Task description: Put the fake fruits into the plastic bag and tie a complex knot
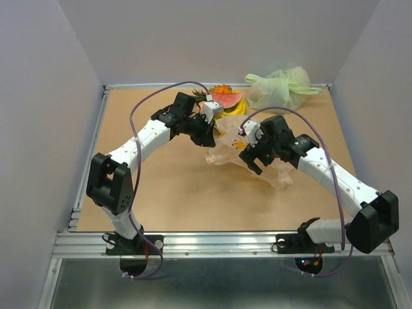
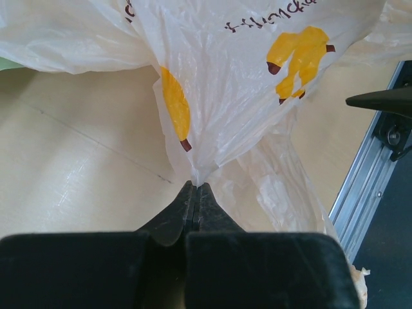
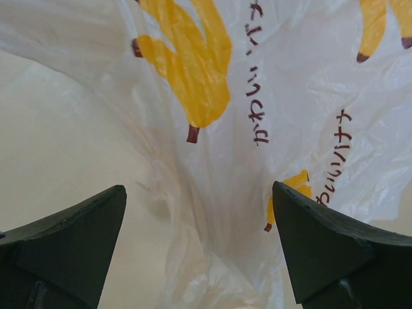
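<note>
While left fingers (image 2: 180,215) pinch the plastic bag (image 2: 244,96) tightly, right fingers (image 3: 71,238) spread wide astride it, fake fruits (image 1: 226,100) beyond the bag seen only overhead

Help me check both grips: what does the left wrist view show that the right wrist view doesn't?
Left wrist only: the left gripper shut on a pinch of the plastic bag, plus a metal rail. Right wrist only: the right gripper open, straddling the bag. Both: the bag's yellow banana prints and the tabletop.
</note>
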`<move>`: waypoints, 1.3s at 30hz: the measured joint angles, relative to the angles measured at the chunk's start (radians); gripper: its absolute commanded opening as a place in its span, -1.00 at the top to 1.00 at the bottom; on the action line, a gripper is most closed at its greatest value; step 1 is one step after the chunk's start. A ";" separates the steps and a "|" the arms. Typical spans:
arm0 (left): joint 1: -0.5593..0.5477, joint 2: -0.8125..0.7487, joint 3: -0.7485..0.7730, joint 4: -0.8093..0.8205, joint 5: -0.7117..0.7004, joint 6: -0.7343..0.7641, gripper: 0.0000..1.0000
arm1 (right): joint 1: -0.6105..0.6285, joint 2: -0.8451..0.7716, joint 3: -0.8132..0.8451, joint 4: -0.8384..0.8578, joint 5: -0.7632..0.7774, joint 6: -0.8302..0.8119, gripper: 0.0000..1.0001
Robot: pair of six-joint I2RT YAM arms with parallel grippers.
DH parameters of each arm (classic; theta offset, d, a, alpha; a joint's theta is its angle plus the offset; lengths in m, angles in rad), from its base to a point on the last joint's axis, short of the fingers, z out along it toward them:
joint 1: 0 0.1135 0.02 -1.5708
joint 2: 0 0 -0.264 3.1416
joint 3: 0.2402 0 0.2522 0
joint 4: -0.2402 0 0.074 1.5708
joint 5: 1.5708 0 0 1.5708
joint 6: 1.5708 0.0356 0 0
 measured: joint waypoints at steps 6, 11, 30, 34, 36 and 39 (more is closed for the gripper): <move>0.000 0.006 0.004 -0.021 0.006 0.025 1.00 | 0.005 0.016 -0.098 0.075 0.133 -0.019 -0.05; 0.000 0.041 0.091 -0.083 -0.010 0.071 0.80 | 0.005 0.021 -0.099 0.103 0.187 0.037 0.99; 0.013 0.144 0.346 0.237 -0.100 -0.067 -0.85 | -0.267 -0.055 0.021 -0.006 -0.039 0.428 0.99; 0.077 0.106 0.282 0.376 -0.117 -0.179 -0.97 | -0.322 -0.046 0.023 -0.006 -0.066 0.488 0.99; 0.138 0.089 0.254 0.429 -0.109 -0.225 -0.97 | -0.343 -0.046 0.023 -0.005 -0.083 0.516 0.99; 0.242 0.070 0.209 0.491 -0.095 -0.237 -0.97 | -0.363 -0.046 0.023 0.001 -0.108 0.555 0.99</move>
